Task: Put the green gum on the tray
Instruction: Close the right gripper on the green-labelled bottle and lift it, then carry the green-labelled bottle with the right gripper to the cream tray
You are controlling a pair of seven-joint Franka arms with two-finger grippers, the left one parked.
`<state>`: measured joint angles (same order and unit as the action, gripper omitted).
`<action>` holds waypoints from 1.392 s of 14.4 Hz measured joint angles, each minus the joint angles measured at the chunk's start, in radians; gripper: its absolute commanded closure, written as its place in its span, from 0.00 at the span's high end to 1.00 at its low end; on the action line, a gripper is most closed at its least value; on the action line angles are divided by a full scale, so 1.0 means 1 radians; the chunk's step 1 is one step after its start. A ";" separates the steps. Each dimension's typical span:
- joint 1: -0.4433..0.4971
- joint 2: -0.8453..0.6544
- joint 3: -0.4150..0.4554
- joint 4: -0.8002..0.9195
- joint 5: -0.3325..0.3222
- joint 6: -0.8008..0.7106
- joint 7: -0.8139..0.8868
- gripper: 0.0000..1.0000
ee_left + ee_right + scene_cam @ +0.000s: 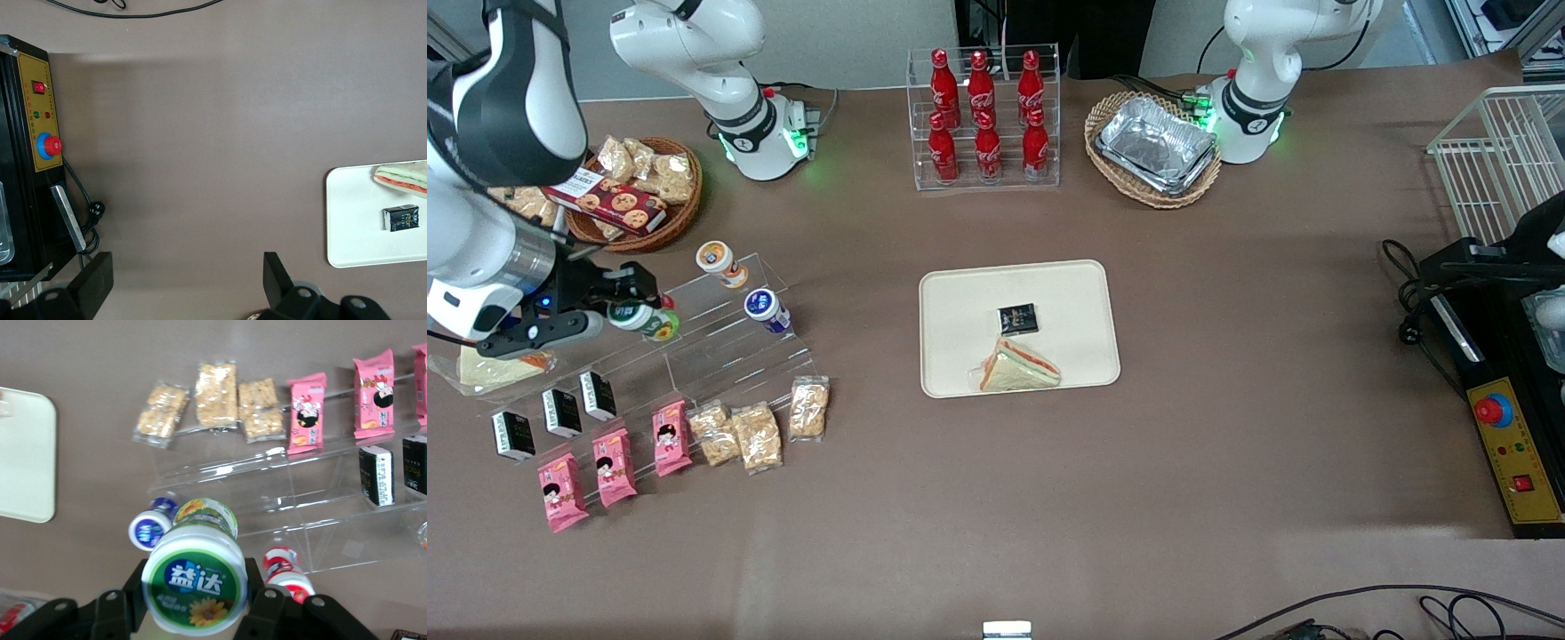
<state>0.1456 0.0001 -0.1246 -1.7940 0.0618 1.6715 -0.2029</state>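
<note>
**Ana:** Right wrist view first, since it sits closest: the gripper has its two fingers closed against the sides of the green gum, lid facing the camera. Why take it round the body?

**Ben:** My guess is that a side hold keeps the canister from rolling and lets it be set down on its base or side. It looks clear of the clear stepped rack, held above it.

**Ana:** Just past it, the blue-lidded canister and the red-lidded canister lie on the rack steps.

**Ben:** Tilted rows like that present each lid for picking, I'd judge. Nearer the front camera are the snack packets and pink packs.

**Ana:** In the front view the gripper holds the green gum at the working arm's end of the table.

**Ben:** And the tray lies well apart, mid-table, with a sandwich and a small dark packet on it. The bare part farther from the front camera seems the safest spot.
</note>
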 measured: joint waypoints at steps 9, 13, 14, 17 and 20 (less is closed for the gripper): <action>0.001 0.008 0.266 0.052 0.000 -0.075 0.407 0.00; 0.002 0.019 0.345 0.052 0.009 -0.071 0.523 0.00; 0.002 0.024 0.351 0.052 0.030 -0.063 0.545 0.00; 0.001 0.047 0.408 0.036 0.059 0.011 0.654 0.00; 0.007 0.088 0.507 -0.011 0.059 0.144 0.806 0.00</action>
<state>0.1529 0.0884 0.3824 -1.8053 0.1204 1.8159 0.6026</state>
